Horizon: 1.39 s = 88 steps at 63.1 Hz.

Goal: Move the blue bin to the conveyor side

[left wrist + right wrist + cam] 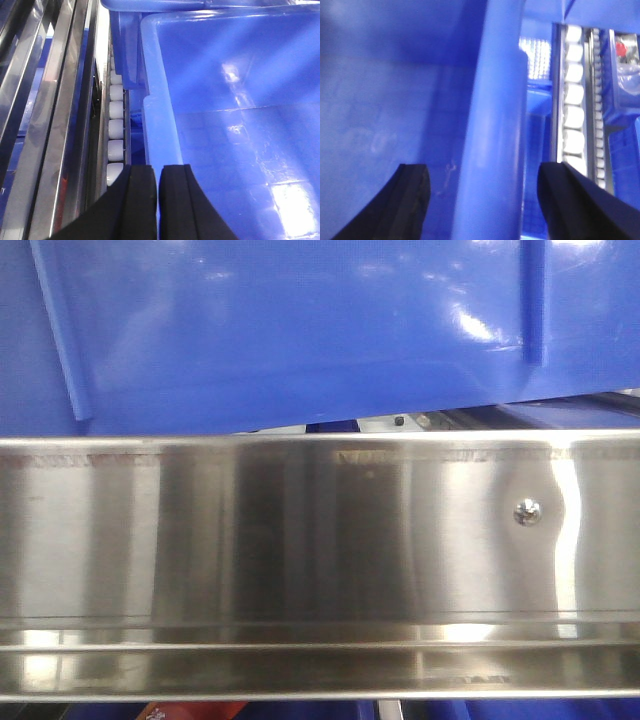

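The blue bin (300, 330) fills the top of the front view, its glossy ribbed side just behind a steel rail. In the left wrist view I look into its empty inside (240, 125), and its thick rim (157, 125) runs down toward my left gripper (158, 170). That gripper is shut over the rim, with only a sliver of blue between its black fingers. My right gripper (484, 170) is open and straddles the bin's other rim (495, 100), one finger inside the bin and one outside. The conveyor side is in view in both wrist views.
A shiny stainless-steel rail (300, 540) with a screw (527, 511) crosses the front view. Rows of white rollers (116, 127) (573, 115) run alongside the bin. Another blue bin (125, 50) stands close behind it. Steel shelf rails (45, 100) line the left.
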Each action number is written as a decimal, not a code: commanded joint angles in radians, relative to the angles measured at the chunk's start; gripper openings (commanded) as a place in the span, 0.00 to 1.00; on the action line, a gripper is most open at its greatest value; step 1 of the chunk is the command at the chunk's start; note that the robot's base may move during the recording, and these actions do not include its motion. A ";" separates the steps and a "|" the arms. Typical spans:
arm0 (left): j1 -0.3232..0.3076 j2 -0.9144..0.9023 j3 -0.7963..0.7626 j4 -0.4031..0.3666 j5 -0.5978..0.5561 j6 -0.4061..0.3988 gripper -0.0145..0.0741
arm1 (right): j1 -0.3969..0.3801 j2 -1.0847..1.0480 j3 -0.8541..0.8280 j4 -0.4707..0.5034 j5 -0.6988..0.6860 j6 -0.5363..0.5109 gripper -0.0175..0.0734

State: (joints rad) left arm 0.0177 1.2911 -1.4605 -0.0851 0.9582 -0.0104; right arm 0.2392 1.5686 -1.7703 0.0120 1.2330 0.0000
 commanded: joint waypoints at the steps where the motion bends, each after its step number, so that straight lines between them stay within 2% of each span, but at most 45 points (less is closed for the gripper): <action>1: -0.001 -0.001 -0.007 -0.007 -0.002 0.002 0.18 | 0.001 -0.003 0.005 -0.017 -0.012 0.000 0.58; 30: -0.001 -0.001 -0.007 -0.007 -0.002 0.002 0.18 | 0.001 -0.009 0.004 -0.017 -0.012 0.000 0.58; 37: -0.001 -0.001 -0.007 -0.007 -0.002 0.002 0.18 | 0.001 -0.009 0.004 -0.017 -0.012 0.000 0.55; 44: -0.001 -0.001 -0.007 -0.007 -0.002 0.002 0.18 | 0.001 -0.009 0.004 -0.017 -0.012 0.000 0.45; 55: -0.001 -0.001 -0.007 -0.007 -0.002 0.002 0.18 | 0.001 -0.009 0.004 -0.017 -0.012 0.000 0.11; 57: -0.001 -0.001 -0.007 -0.010 -0.002 0.002 0.18 | 0.001 -0.009 0.004 -0.017 -0.012 0.000 0.07; 61: -0.001 -0.001 -0.007 -0.010 -0.002 0.002 0.18 | 0.001 -0.009 0.004 -0.017 -0.012 0.000 0.11; 82: -0.001 -0.001 -0.007 -0.022 0.007 0.002 0.18 | 0.001 -0.009 0.004 -0.017 -0.012 0.000 0.11; 88: -0.001 -0.001 -0.007 -0.042 0.007 0.002 0.24 | 0.001 -0.009 0.004 -0.017 -0.012 0.000 0.11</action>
State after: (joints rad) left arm 0.0177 1.2911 -1.4605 -0.1005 0.9648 -0.0104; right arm 0.2417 1.5686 -1.7703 0.0200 1.2330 -0.0144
